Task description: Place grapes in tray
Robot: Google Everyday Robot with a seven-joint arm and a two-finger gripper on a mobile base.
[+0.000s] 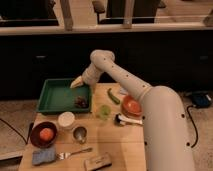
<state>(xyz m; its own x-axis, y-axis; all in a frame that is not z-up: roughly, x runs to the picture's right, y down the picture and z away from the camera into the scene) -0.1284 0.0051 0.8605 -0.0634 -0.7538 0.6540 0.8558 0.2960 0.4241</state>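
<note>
The grapes (81,101), a small dark bumpy cluster, lie inside the green tray (54,95) near its right front corner. My gripper (76,83) hangs over the tray's right rear part, above and a little behind the grapes and apart from them. The white arm reaches in from the right across the table.
On the wooden table stand a white cup (66,120), a small metal cup (79,133), a green cup (104,112), a long green pepper (113,96) and an orange bowl (132,106). A dark bowl holds an orange fruit (46,134). A blue sponge (43,156), a fork and a bar lie at the front.
</note>
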